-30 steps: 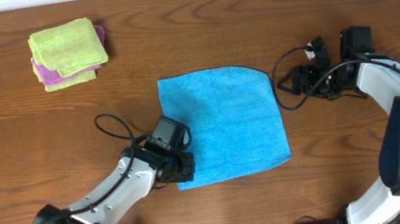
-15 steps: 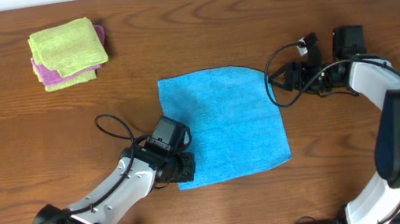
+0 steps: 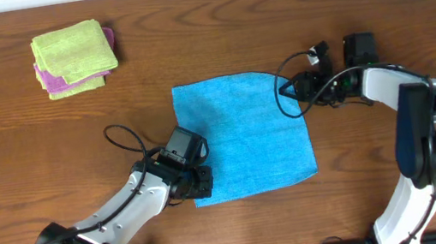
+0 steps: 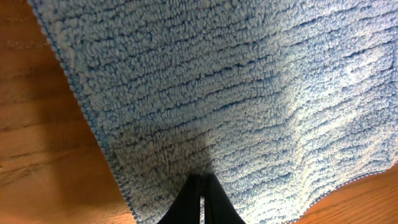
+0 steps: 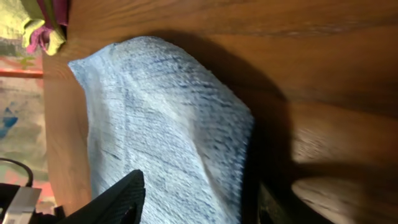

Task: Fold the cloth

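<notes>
- Far left of the counter (image 3: 9, 170): a folded lime-green cloth (image 3: 73, 50) lies on a purple cloth (image 3: 45, 78), of which only the edges show. Both are well apart from the work.
- Left of centre: my left gripper (image 3: 201, 183) is at the near left corner of the cloth (image 3: 245, 131). Its jaws are closed, and the fingertips (image 4: 191, 202) meet on the pile just inside the near edge. I cannot tell whether any fabric is pinched between them.
- Centre: the cloth lies spread in a single layer, roughly square, in the middle of the counter.
- Right of centre: my right gripper (image 3: 287, 90) is at the cloth's far right corner. Its jaws stand apart, with one of the fingers (image 5: 118, 199) on each side of that corner and no grip made. The corner rides up slightly, with shadow beneath it.
</notes>
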Action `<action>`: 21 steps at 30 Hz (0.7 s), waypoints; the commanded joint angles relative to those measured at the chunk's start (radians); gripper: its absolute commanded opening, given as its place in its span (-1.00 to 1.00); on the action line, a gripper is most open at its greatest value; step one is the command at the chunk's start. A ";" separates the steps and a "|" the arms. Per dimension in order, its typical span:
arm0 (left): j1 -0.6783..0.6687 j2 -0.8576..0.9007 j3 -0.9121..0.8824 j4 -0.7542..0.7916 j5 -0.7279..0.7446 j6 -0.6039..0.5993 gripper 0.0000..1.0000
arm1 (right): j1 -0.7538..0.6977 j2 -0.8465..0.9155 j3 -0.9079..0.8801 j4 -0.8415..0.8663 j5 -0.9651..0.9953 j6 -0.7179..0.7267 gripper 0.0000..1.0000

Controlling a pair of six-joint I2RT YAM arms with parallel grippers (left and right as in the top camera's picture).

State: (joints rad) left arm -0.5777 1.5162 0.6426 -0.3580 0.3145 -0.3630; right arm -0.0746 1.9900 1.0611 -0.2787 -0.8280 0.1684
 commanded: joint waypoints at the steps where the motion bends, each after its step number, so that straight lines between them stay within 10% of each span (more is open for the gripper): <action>1: -0.007 0.026 -0.034 -0.006 0.000 0.000 -0.88 | 0.021 0.011 0.003 0.022 -0.022 0.050 0.12; 21: -0.007 0.026 -0.034 -0.007 0.000 0.004 -0.88 | 0.046 0.032 0.003 0.303 -0.150 0.214 0.16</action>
State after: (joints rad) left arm -0.5777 1.5158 0.6426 -0.3580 0.3145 -0.3626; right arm -0.0414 2.0064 1.0599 0.0029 -0.9283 0.3641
